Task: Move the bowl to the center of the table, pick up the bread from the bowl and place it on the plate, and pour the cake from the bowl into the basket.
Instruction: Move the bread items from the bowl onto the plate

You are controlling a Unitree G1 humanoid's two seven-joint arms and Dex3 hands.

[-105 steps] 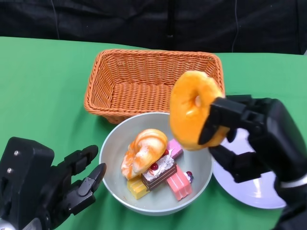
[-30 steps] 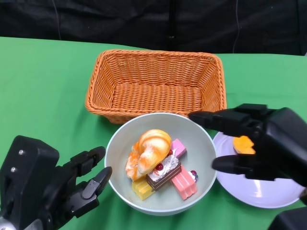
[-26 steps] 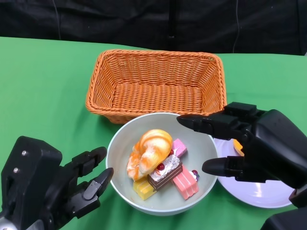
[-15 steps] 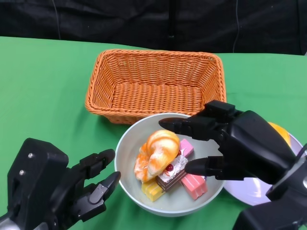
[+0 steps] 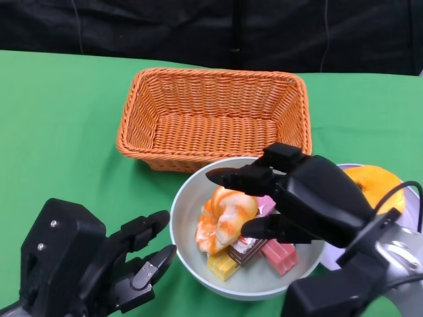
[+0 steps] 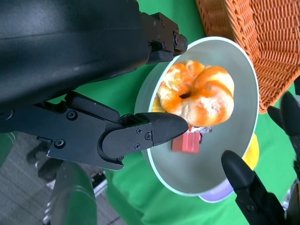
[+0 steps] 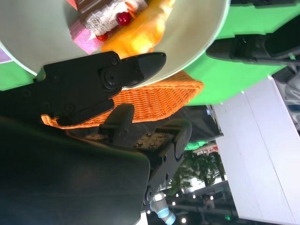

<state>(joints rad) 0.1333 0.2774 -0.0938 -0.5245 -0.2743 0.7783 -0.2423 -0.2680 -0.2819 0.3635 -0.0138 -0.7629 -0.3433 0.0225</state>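
Observation:
The pale green bowl sits in front of the basket. It holds an orange twisted bread and small cakes: yellow, chocolate, pink. My right hand hovers over the bowl's right half with fingers spread, holding nothing; fingertips reach above the bread. My left hand is open at the bowl's left rim; fingers lie close to the bowl. A donut lies on the pale purple plate at the right.
The orange wicker basket stands empty just behind the bowl, almost touching it. The plate is partly hidden behind my right hand. Green table cloth stretches to the left and far right; a black backdrop closes the far edge.
My right hand has left the donut on the plate and swung left over the bowl. The left hand has moved right along with the bowl. The bowl has shifted somewhat.

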